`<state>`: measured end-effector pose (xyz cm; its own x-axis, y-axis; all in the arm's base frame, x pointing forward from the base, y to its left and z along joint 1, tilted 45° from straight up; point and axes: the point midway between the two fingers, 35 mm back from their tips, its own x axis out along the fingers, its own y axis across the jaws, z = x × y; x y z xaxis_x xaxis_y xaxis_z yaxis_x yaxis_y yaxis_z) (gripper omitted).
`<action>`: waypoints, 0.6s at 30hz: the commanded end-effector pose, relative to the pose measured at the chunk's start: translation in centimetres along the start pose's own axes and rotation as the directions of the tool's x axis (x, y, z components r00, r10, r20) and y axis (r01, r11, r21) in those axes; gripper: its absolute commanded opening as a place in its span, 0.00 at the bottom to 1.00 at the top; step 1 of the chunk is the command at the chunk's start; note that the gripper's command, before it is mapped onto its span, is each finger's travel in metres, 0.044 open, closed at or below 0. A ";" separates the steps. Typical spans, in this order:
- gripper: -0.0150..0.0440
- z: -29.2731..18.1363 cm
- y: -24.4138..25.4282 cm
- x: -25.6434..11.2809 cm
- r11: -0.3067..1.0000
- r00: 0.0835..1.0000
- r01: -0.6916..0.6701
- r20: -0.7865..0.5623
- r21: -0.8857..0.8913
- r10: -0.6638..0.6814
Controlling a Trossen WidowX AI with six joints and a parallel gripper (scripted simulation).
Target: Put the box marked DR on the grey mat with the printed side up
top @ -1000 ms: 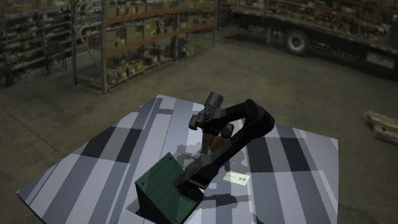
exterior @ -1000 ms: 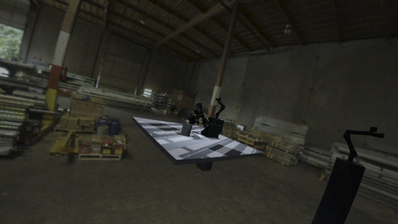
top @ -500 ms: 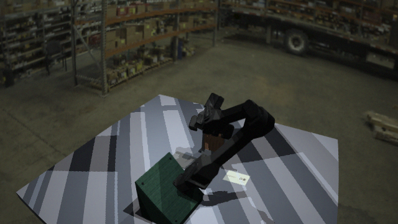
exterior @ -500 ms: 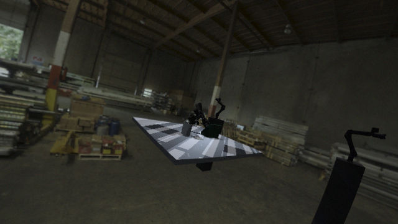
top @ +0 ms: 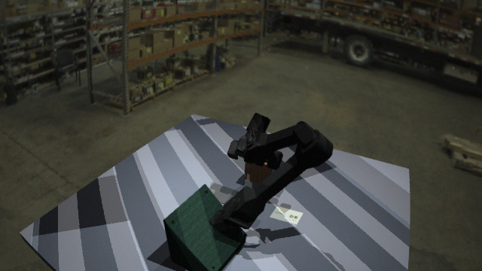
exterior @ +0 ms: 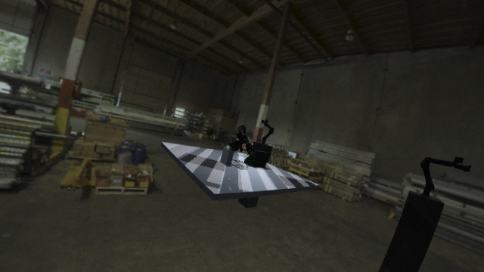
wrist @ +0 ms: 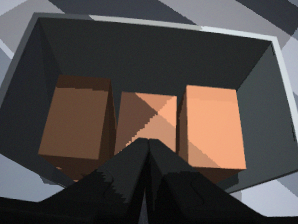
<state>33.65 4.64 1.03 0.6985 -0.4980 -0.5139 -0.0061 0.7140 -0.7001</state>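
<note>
Three orange-brown boxes stand side by side in the grey bin (wrist: 150,21) (exterior: 228,157). The wrist view shows the tops of the left box (wrist: 77,122), the middle box (wrist: 162,127) and the right box (wrist: 212,127). No reach code is readable on any of them. Brown box sides (top: 257,173) also show in the top view, under the arm. My gripper (wrist: 147,148) is shut and empty; its fingertips overlap the near part of the middle box in the wrist view. Whether they touch it cannot be told. I cannot pick the grey mat out from the striped table.
A pale card (top: 280,215) printed DR lies on the striped table (top: 361,211), right of the arm's base. The arm is mounted at a green wedge-shaped block (top: 199,226). The bin's walls rise around the boxes. Another arm (exterior: 427,174) stands on a separate pedestal at the far right.
</note>
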 end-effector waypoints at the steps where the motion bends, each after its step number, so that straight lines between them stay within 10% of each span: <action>1: 0.25 -0.4 0.0 -0.1 1.000 1.000 0.003 -0.007 -0.003 -0.003; 18: 0.25 -1.1 0.0 -0.6 1.000 1.000 0.003 -0.007 -0.004 -0.003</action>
<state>32.78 4.61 0.97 0.6989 -0.4971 -0.5142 -0.0063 0.7147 -0.6994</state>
